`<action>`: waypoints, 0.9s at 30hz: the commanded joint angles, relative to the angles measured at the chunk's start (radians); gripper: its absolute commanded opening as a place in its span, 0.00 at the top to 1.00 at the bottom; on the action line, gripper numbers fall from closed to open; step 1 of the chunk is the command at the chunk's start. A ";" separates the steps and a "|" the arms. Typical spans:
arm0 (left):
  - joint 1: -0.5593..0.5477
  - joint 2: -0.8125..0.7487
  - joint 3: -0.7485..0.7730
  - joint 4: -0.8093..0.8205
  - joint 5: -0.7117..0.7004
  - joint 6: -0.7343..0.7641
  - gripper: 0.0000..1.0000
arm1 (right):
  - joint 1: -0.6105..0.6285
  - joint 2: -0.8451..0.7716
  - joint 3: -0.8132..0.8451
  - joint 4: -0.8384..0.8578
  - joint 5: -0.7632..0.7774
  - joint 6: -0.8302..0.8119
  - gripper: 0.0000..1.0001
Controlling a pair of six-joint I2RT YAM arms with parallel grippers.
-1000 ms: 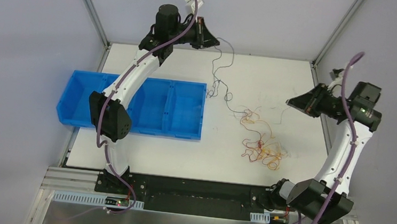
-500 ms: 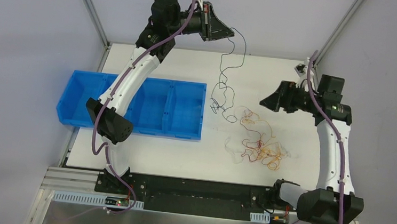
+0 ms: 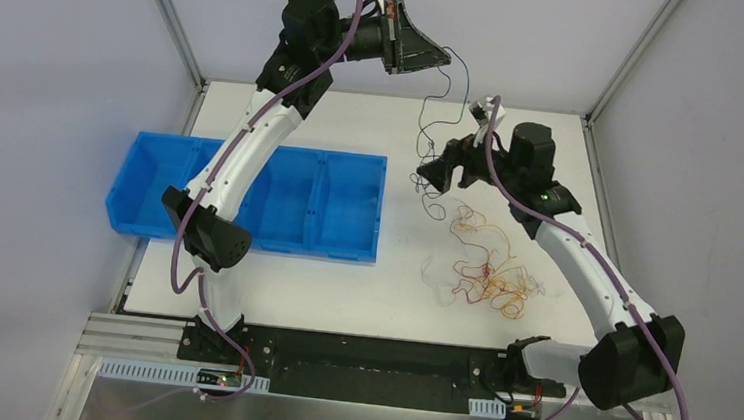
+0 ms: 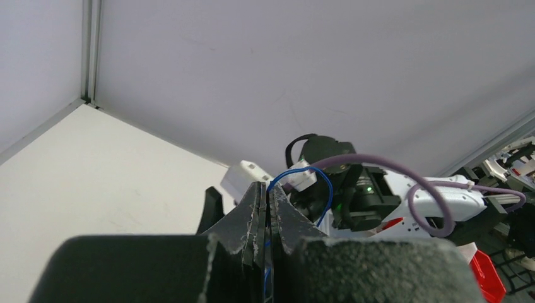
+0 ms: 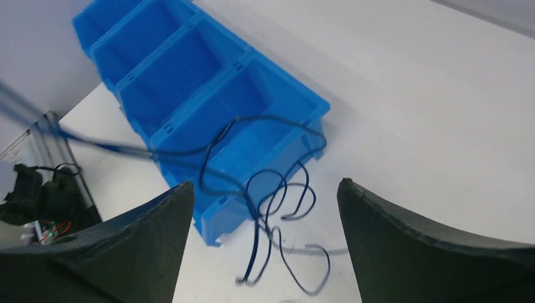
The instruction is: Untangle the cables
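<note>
A thin dark blue cable [image 3: 424,114] hangs from my left gripper [image 3: 446,59], which is raised high over the table's far edge and shut on the cable's top end. In the left wrist view the cable [image 4: 301,168] loops out of the closed gripper [image 4: 268,186]. Its curly lower end [image 5: 255,237] dangles just over the table between the wide-apart fingers of my open right gripper [image 5: 266,183], touching neither. From above, the right gripper [image 3: 429,172] sits beside that lower end. A tangle of orange, red and yellow cables [image 3: 489,271] lies on the table to the right.
A blue bin [image 3: 248,200] with several compartments stands at the left of the white table [image 3: 514,141]; its right end is just left of the hanging cable. A faint white cable [image 3: 433,275] lies left of the tangle. Metal frame posts rise at the table's back corners.
My right arm has swung left from the table's right edge to the hanging cable, and its gripper has opened. The left gripper has lifted the dark cable higher and rightward, away from the tangle.
</note>
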 commanded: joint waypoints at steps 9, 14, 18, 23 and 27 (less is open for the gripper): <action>-0.007 -0.011 0.075 0.040 -0.001 0.002 1.00 | 0.022 -0.105 0.014 -0.028 -0.018 0.022 0.07; -0.007 -0.010 0.072 0.059 0.011 -0.012 1.00 | -0.042 -0.215 0.061 -0.188 -0.073 0.104 0.06; -0.007 -0.016 0.065 0.129 0.065 -0.063 1.00 | -0.132 -0.221 0.108 -0.192 -0.101 0.164 0.11; -0.011 -0.014 0.062 0.219 0.131 -0.146 1.00 | -0.257 -0.150 0.099 -0.154 -0.179 0.168 0.20; -0.029 -0.019 0.068 0.240 0.155 -0.155 1.00 | -0.274 -0.071 0.069 -0.087 -0.247 0.136 0.29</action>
